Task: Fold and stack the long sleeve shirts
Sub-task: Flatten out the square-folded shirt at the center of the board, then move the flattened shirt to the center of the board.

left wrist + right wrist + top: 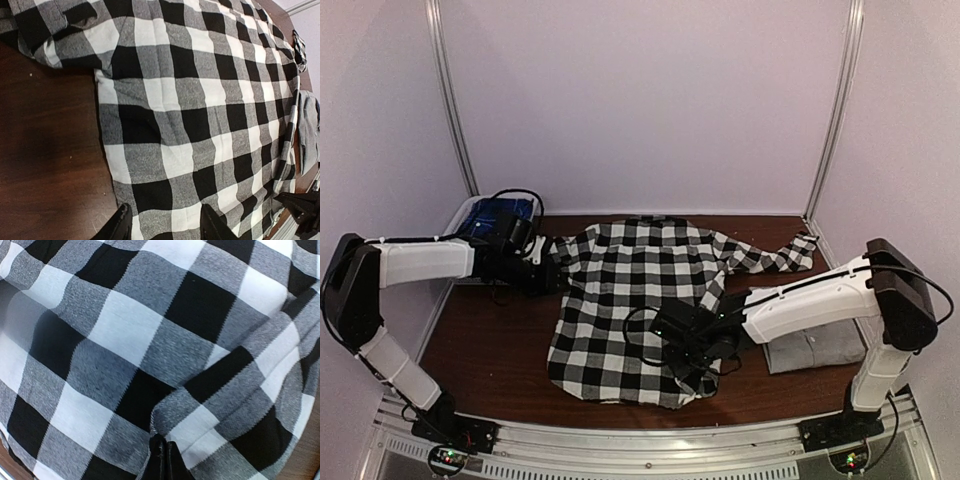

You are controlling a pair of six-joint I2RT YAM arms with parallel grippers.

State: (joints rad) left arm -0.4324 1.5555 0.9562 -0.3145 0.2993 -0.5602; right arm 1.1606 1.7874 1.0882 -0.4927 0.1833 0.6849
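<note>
The black-and-white checked shirt (630,300) lies spread flat on the brown table (480,350), collar to the back, its right sleeve stretched toward the back right. My right gripper (692,370) is at the shirt's lower right edge. In the right wrist view it (164,452) is shut, pinching a raised fold of checked cloth (200,420). My left gripper (553,277) is at the shirt's left side. In the left wrist view it (165,227) is open, fingertips (120,225) apart over the side edge of the shirt (200,100). The grey shirt (815,345) lies folded at the right.
A white bin with blue contents (500,215) stands at the back left, behind my left arm. White walls close the back and both sides. The grey shirt (307,135) and the right arm's wrist (300,207) appear at the far edge of the left wrist view.
</note>
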